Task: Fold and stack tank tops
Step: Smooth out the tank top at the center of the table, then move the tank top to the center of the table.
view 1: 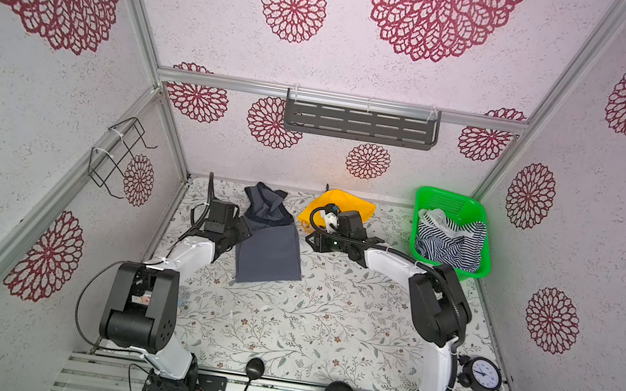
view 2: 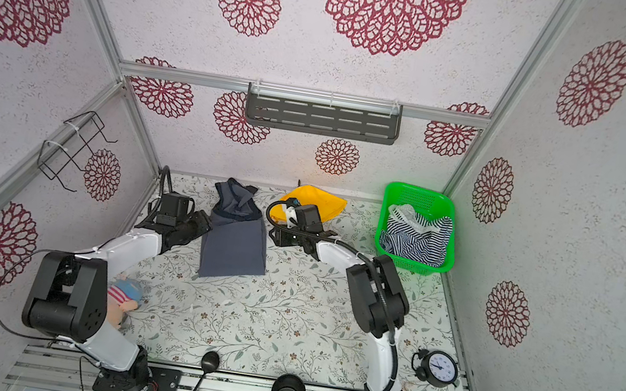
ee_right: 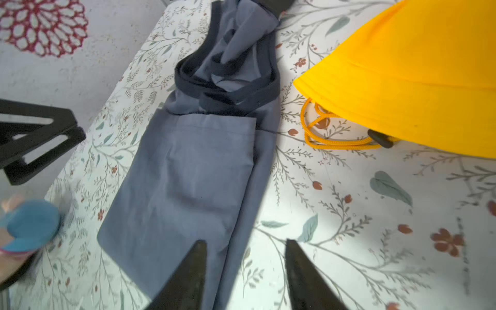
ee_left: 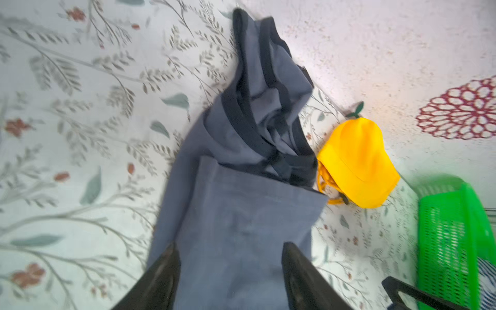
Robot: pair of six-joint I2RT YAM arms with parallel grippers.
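While left hand (ee_left: 230, 245) and right hand (ee_right: 246, 241) gape empty, two tank tops, grey top (view 1: 269, 253) on table (view 1: 325, 324), striped top (view 1: 448, 246) in basket (view 1: 423, 204)

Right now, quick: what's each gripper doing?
Left gripper: open, at the grey tank top, holding nothing.
Right gripper: open, holding nothing.

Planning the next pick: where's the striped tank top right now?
In both top views, the striped tank top lies crumpled inside the green basket at the far corner of the table on the robot's right, past the yellow hat.
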